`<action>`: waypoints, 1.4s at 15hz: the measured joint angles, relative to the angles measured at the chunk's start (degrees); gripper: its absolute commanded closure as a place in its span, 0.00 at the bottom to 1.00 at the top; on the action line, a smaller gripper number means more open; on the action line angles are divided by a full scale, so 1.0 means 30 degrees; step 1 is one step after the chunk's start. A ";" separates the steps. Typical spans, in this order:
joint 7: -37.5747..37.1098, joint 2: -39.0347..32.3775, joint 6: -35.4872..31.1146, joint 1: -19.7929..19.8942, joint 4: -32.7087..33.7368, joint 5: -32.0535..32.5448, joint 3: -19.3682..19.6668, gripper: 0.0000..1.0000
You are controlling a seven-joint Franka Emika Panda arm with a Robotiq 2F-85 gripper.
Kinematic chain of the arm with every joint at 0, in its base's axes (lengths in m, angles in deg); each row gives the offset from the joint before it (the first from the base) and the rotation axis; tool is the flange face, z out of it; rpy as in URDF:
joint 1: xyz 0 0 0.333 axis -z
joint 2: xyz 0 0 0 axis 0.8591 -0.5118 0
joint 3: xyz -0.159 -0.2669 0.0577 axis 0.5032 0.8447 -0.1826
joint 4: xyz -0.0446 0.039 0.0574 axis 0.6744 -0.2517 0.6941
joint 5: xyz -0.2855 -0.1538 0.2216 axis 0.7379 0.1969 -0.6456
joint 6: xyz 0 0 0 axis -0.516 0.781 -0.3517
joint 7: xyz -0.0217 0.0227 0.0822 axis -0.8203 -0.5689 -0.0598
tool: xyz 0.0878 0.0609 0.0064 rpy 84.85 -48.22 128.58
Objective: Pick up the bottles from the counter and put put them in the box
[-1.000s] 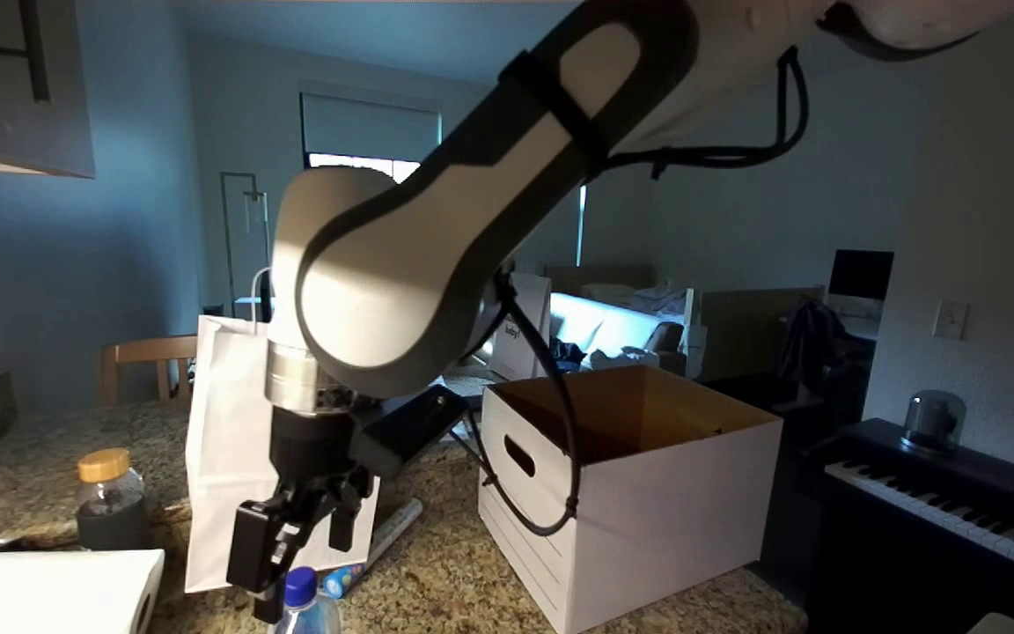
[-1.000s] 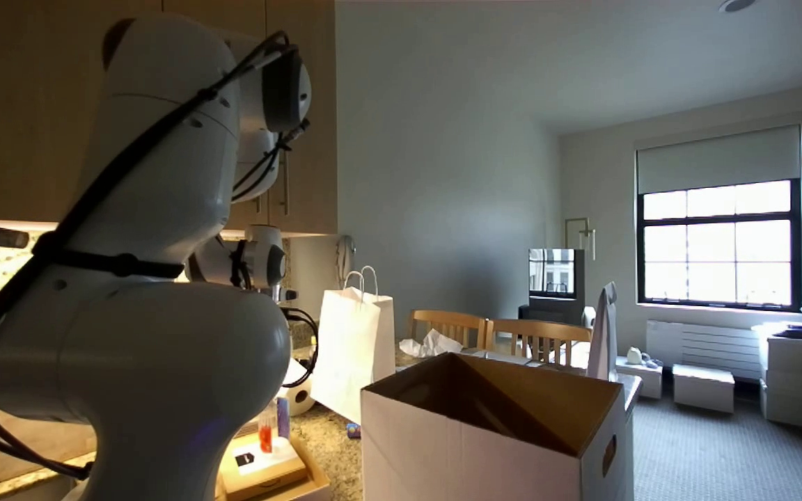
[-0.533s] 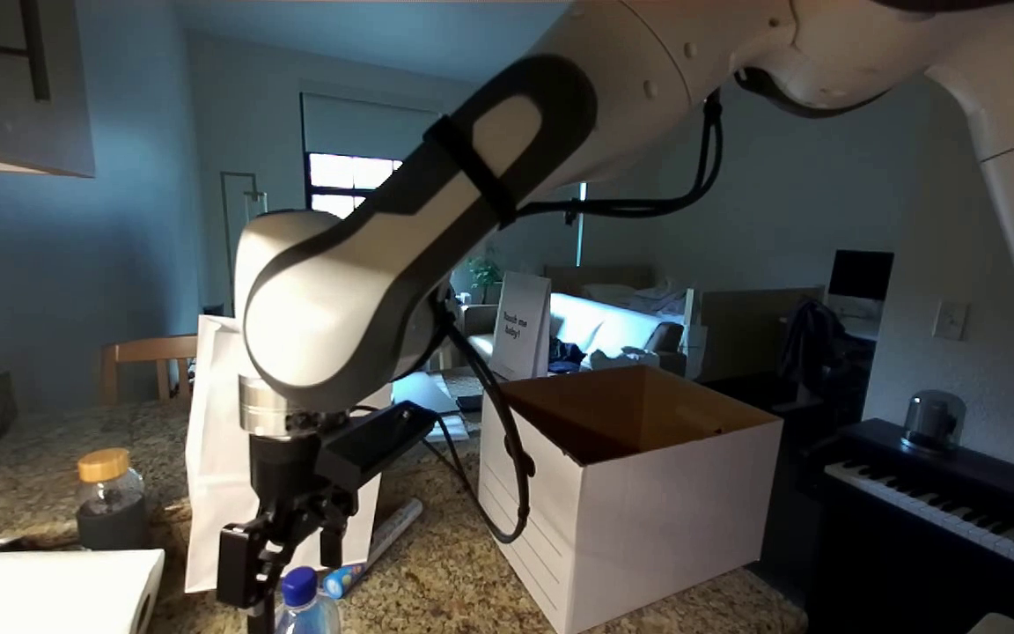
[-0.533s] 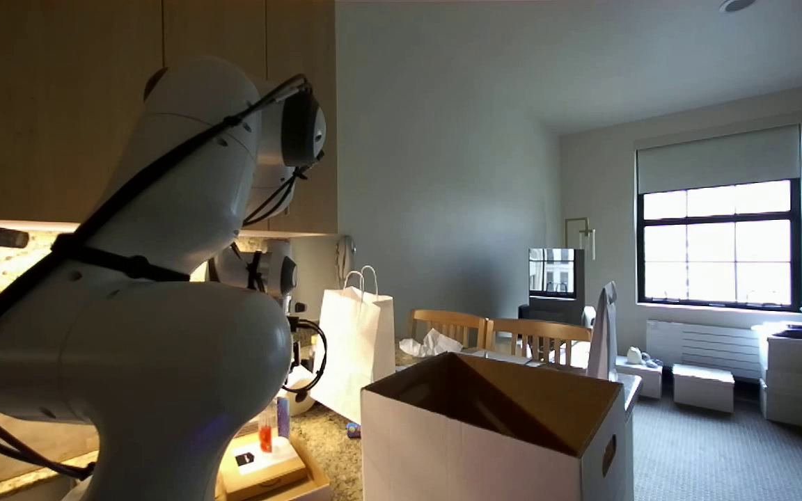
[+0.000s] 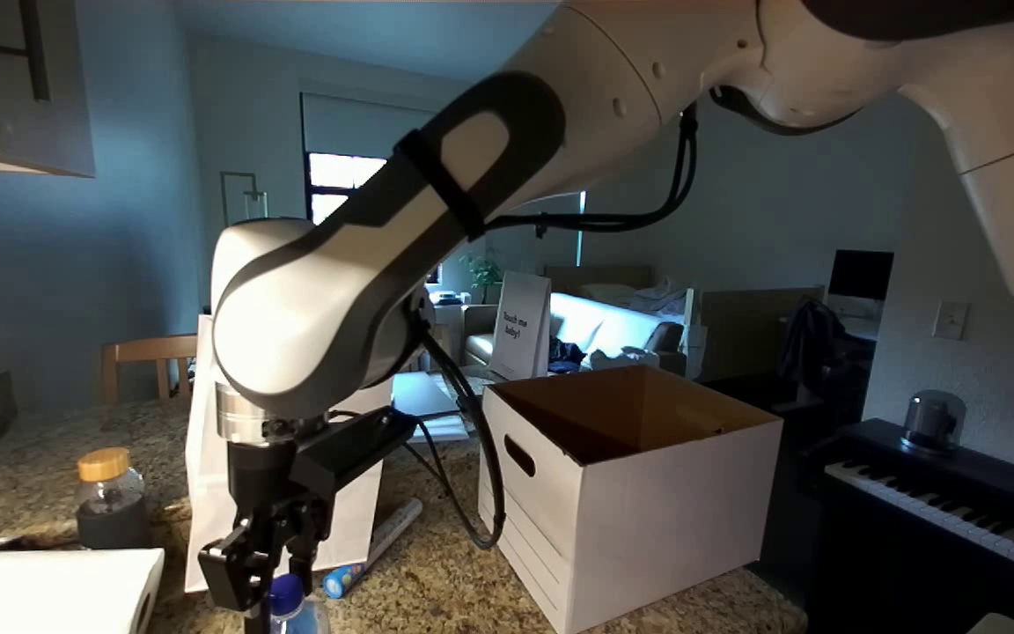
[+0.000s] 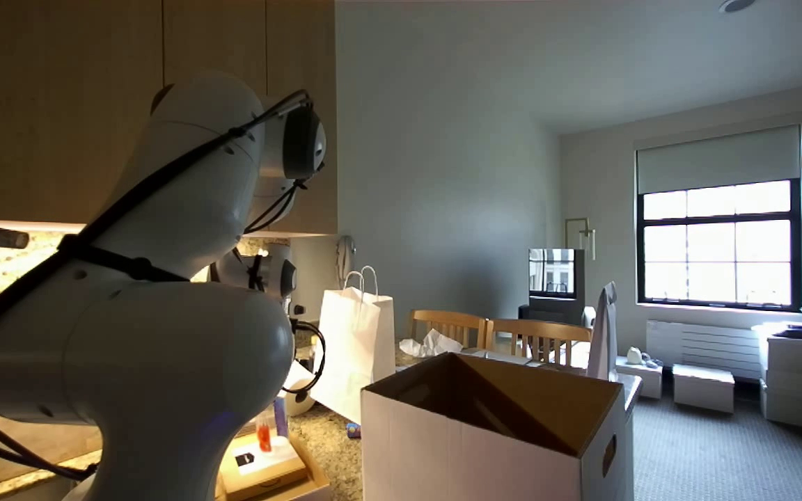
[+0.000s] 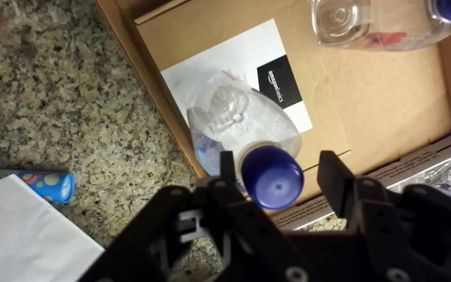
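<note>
Gripper [image 7: 276,168] — saw it spread astride the top of blue-capped bottle [image 7: 245,121], mid-frame in wrist view — and white box [image 5: 665,519], lower right in an exterior view.

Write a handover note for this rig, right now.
Hand: black two-finger hand, open, straddling the round blue cap of a clear plastic bottle.
Things: that bottle plus a second clear, blue-capped plastic bottle on flat brown cardboard; large white rectangular cardboard box open on speckled brown-grey counter.
Done: none visible inside the box; its floor hidden.
Left: probably grip and box both.
</note>
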 measured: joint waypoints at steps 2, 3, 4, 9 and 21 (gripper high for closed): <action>-0.0019 0.0000 0.0022 -0.0071 0.0085 0.0008 0.0140 0.87; -0.0044 0.0001 0.0025 -0.0089 0.0096 0.0012 0.0193 0.87; -0.0079 0.0000 0.0043 -0.0107 0.0098 0.0013 0.0236 0.85; -0.0566 0.0073 0.0053 -0.0226 0.0067 0.0026 0.0293 0.85; -0.7342 1.1055 0.1659 0.0172 -0.4671 0.2569 -0.0087 0.85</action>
